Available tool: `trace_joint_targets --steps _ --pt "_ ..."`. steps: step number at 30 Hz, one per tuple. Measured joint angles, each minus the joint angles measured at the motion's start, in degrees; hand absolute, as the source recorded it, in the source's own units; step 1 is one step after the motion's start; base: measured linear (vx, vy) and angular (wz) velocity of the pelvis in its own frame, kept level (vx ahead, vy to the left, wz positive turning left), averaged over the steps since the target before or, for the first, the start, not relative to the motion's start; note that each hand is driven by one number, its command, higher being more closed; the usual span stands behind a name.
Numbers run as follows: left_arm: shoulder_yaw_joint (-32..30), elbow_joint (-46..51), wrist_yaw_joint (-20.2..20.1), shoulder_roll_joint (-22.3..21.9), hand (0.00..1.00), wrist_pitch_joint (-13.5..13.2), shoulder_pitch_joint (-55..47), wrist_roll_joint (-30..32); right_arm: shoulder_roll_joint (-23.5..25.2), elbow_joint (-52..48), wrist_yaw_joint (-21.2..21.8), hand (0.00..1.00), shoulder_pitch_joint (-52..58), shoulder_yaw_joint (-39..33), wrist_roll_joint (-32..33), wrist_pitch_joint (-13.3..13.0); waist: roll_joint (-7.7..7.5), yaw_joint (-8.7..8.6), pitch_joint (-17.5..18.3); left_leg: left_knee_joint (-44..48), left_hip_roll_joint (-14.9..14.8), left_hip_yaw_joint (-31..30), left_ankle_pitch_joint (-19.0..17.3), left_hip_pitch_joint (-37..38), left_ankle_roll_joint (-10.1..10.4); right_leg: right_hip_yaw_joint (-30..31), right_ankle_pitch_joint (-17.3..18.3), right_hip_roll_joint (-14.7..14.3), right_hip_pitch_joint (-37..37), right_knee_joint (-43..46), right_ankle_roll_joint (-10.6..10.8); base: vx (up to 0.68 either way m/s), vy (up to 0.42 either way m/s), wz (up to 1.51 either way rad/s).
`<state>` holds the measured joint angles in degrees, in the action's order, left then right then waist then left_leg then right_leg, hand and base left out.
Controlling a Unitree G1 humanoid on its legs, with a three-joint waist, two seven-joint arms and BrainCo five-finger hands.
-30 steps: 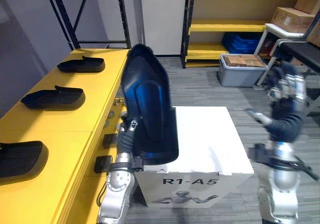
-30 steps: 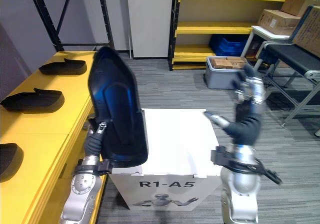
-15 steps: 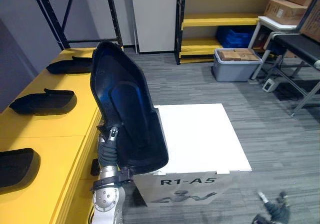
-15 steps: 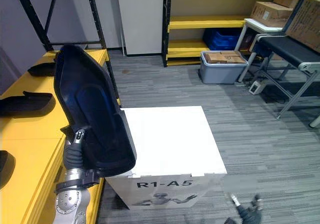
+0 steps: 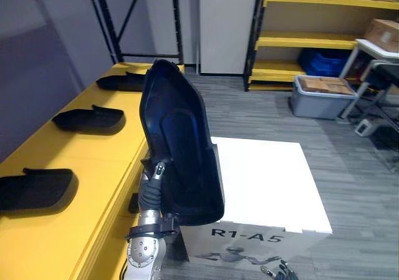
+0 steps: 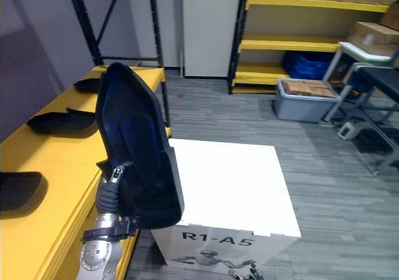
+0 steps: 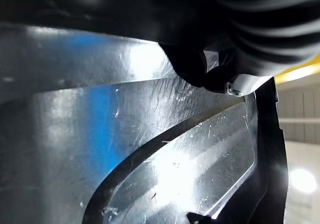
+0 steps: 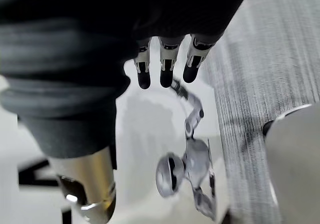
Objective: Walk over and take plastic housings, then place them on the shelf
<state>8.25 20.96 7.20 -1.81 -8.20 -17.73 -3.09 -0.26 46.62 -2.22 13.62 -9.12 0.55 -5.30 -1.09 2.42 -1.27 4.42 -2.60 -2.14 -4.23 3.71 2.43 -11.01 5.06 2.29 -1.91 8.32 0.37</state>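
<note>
Housing (image 5: 181, 146) stands upright, left hand (image 5: 154, 181) clenched on its lower edge, just between the yellow shelf (image 5: 93, 152) and white box (image 5: 265, 174). Right hand (image 8: 165, 64) dangles low by the box, fingers relaxed.

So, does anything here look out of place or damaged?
Nothing looks damaged or spilled. Only the black housing in the left hand stands upright, while three others lie flat on the yellow shelf.

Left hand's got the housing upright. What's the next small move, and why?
Probably swing the left hand leftward over the yellow shelf: its plastic housing stands upright beside it, and bare shelf shows between the housings lying there. The right hand hangs idle.
</note>
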Motion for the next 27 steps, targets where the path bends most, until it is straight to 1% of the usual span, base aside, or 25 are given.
trace_joint_targets --steps 1,2,4,5,6,7,8,9,10,11,12,13,14,15,16,17,18,19,20,21,22,23,24,25,27 --pt "0.09 0.22 0.02 -0.01 1.00 0.01 0.06 0.00 0.09 0.26 0.01 0.00 -0.71 2.31 -0.59 0.24 -0.84 0.19 -0.98 2.11 0.83 -3.23 0.05 -2.19 0.11 -3.60 1.29 1.06 0.05 1.54 0.06 -0.06 -0.039 1.28" --pt "0.28 0.54 0.01 -0.02 1.00 0.02 0.09 0.00 0.07 0.26 0.00 0.00 -0.85 3.44 -0.67 0.24 -1.04 0.34 -1.57 3.47 1.51 -5.72 0.10 -3.83 0.22 -6.09 1.82 1.72 0.13 2.24 0.07 -0.07 -0.030 1.42" --pt "0.48 1.04 0.08 -0.09 1.00 0.02 0.42 -0.02 -0.42 0.34 0.00 0.00 -1.54 3.85 -1.50 0.23 -1.15 1.07 -2.77 5.52 2.53 -7.89 0.41 -6.74 0.96 -10.32 2.75 3.13 0.44 3.34 0.04 -0.10 0.018 1.30" --pt "0.61 1.15 0.10 -0.27 1.00 0.02 1.19 0.00 -1.04 1.13 0.00 0.00 -2.30 3.85 -2.04 0.23 -1.01 1.49 -3.88 6.53 2.06 -3.97 -0.54 -9.03 2.35 -13.80 3.00 4.09 0.39 3.55 0.02 -0.13 0.058 1.75" --pt "0.64 1.19 0.22 -0.41 1.00 0.00 1.97 0.01 -1.57 2.03 -0.05 0.00 -3.15 4.25 -2.94 0.31 -0.54 1.55 -4.40 9.58 -1.32 5.26 -1.68 -12.02 1.11 -17.67 3.07 4.63 0.30 3.65 -0.11 -0.12 0.064 1.57" --pt "0.62 1.16 0.33 -0.49 1.00 0.00 2.25 0.02 -2.10 2.29 -0.15 0.00 -3.48 4.85 -3.18 0.34 -0.31 1.50 -4.60 11.58 -3.43 10.69 -1.94 -13.21 1.15 -19.25 3.12 5.11 0.24 3.97 -0.15 -0.07 0.098 1.44" --pt "0.81 1.09 0.44 -0.64 1.00 0.00 2.34 0.03 -2.77 3.30 -0.45 0.00 -4.23 5.17 -3.48 0.47 -0.26 1.27 -4.72 15.87 -6.87 19.45 -2.63 -14.46 -0.07 -21.91 3.32 6.40 -0.09 4.63 0.01 -0.01 0.156 1.21" --pt "1.65 0.81 0.53 -0.67 1.00 -0.02 2.37 0.10 -3.34 4.11 -0.73 0.00 -4.55 5.18 -3.81 0.59 -0.28 1.13 -4.84 20.09 -8.96 24.54 -3.51 -14.47 -1.68 -24.49 3.78 8.33 -1.02 5.48 0.83 0.01 0.184 1.18" --pt "1.82 0.55 0.54 -0.58 1.00 -0.07 2.38 0.18 -3.58 4.33 -0.79 0.00 -4.58 5.01 -3.87 0.58 -0.13 1.00 -4.79 22.23 -9.83 26.02 -3.90 -14.36 -2.37 -25.89 4.06 9.27 -1.48 5.97 1.33 0.02 0.227 1.17" --pt "2.56 0.26 0.59 -0.50 1.00 -0.09 2.36 0.68 -4.08 4.78 -1.01 0.00 -4.96 5.05 -4.41 0.59 0.17 0.42 -4.76 25.56 -11.17 28.01 -4.50 -13.41 -3.32 -28.22 4.86 11.09 -2.16 7.29 2.47 0.01 0.263 1.20" --pt "2.84 -0.01 0.54 -0.45 1.00 -0.17 2.36 1.18 -4.38 4.79 -1.11 0.00 -5.18 4.98 -4.39 0.59 0.99 -0.36 -4.50 25.40 -11.72 29.31 -6.46 -11.96 -2.15 -30.79 5.52 12.38 -3.42 8.53 3.77 0.01 0.282 1.18" --pt "2.81 -0.22 0.58 -0.52 1.00 -0.23 2.47 1.14 -4.46 4.88 -1.14 0.00 -5.43 4.85 -4.41 0.58 1.73 -0.90 -4.23 23.58 -10.64 29.30 -7.64 -11.46 -1.89 -31.71 5.64 12.89 -3.96 9.11 4.39 0.06 0.372 1.18" --pt "2.46 -1.22 0.82 0.50 1.00 -0.50 2.68 1.14 -3.72 5.80 -1.21 0.00 -5.98 4.85 -4.42 0.60 1.07 -1.76 -3.74 18.81 -7.36 28.27 -8.25 -10.55 -2.52 -32.68 5.57 14.20 -4.10 8.93 4.78 0.08 0.342 0.95" --pt "2.05 -2.62 1.71 1.15 1.00 -0.48 3.06 1.06 -2.83 6.13 -1.05 0.00 -5.99 5.59 -4.47 0.57 0.00 -1.45 -3.01 15.16 -4.44 27.40 -6.86 -10.26 -3.40 -32.32 5.29 14.67 -3.78 7.11 4.77 0.07 0.280 0.90" --pt "2.05 -3.20 1.99 1.23 1.00 -0.48 3.39 1.05 -2.55 6.36 -1.06 0.00 -6.12 5.57 -4.50 0.57 -0.20 -1.47 -2.94 14.92 -3.56 26.69 -6.70 -10.53 -3.67 -32.30 4.99 14.69 -4.12 6.24 4.73 0.09 0.196 0.76" --pt "2.09 -4.24 2.18 1.23 1.00 -0.46 3.75 1.07 -2.16 7.78 -1.06 0.00 -6.83 5.43 -4.56 0.62 -0.21 -1.62 -2.97 15.66 -2.12 25.36 -6.92 -11.29 -4.02 -32.32 3.50 15.22 -4.65 5.93 4.84 0.11 0.193 0.72" --pt "2.32 -4.60 2.23 1.22 1.00 -0.29 3.89 1.12 -2.08 8.33 -1.06 0.00 -7.49 5.25 -4.66 0.71 0.03 -1.60 -3.14 16.69 -1.22 24.60 -7.57 -11.89 -4.92 -32.56 2.69 16.26 -5.17 6.84 5.59 0.14 0.235 0.65" --pt "2.39 -4.60 2.23 1.24 1.00 -0.26 4.00 1.24 -2.08 8.33 -1.09 0.00 -7.69 5.24 -4.67 0.73 0.09 -1.70 -3.26 16.86 -0.64 23.95 -7.78 -11.97 -5.19 -32.40 2.47 16.92 -5.29 8.00 5.68 0.11 0.161 0.56" --pt "2.67 -4.62 2.28 1.24 1.00 -0.12 4.36 1.70 -2.11 8.23 -1.09 0.00 -7.71 5.07 -4.68 0.72 0.15 -1.95 -3.31 16.69 0.15 22.65 -7.98 -11.84 -5.52 -31.80 2.27 18.09 -5.00 10.78 5.38 0.12 0.143 0.63" --pt "3.06 -4.62 2.37 1.17 1.00 -0.08 4.73 2.34 -2.18 8.11 -1.09 0.00 -7.60 4.59 -4.66 0.76 0.23 -2.36 -3.28 15.82 1.17 20.75 -8.24 -11.21 -5.95 -29.45 1.88 19.42 -4.03 15.17 4.14 0.16 0.166 0.95" --pt "3.93 -4.86 2.55 1.38 1.00 -0.08 4.97 2.72 -2.30 7.56 -1.09 0.00 -7.66 3.54 -4.60 0.74 1.00 -3.19 -3.69 13.86 1.62 17.85 -8.11 -9.32 -6.50 -18.13 2.99 18.93 0.30 23.26 1.15 0.16 0.117 1.07" --pt "4.14 -5.43 2.70 1.60 1.00 -0.11 5.37 3.36 -2.18 6.55 -1.14 0.00 -7.38 3.35 -4.37 0.72 1.24 -3.87 -3.86 13.19 1.65 15.76 -7.92 -8.44 -6.69 -10.59 6.26 15.73 1.73 24.46 1.71 0.12 0.037 1.01" --pt "4.25 -6.10 2.84 1.57 1.00 -0.09 5.81 3.61 -2.18 5.82 -1.15 0.00 -7.08 3.41 -4.36 0.70 1.16 -4.23 -3.79 12.74 1.81 14.44 -7.76 -7.95 -6.71 -6.34 8.01 13.66 2.71 24.91 1.70 0.09 -0.055 1.07" --pt "4.72 -7.12 3.78 1.50 1.00 -0.03 6.68 4.52 -2.08 4.84 -1.19 0.00 -6.62 3.40 -4.35 0.70 0.63 -4.33 -3.71 12.11 2.76 11.92 -7.67 -6.62 -6.68 2.07 10.84 9.51 5.65 25.68 1.92 0.10 -0.079 0.92" --pt "4.85 -7.08 4.38 1.36 1.00 -0.04 6.85 5.01 -1.56 2.61 -1.22 0.00 -5.47 2.91 -4.11 0.70 0.51 -4.63 -3.68 12.17 3.73 9.03 -7.68 -6.01 -6.62 8.37 12.10 6.14 8.79 26.13 2.06 0.10 -0.119 0.99"
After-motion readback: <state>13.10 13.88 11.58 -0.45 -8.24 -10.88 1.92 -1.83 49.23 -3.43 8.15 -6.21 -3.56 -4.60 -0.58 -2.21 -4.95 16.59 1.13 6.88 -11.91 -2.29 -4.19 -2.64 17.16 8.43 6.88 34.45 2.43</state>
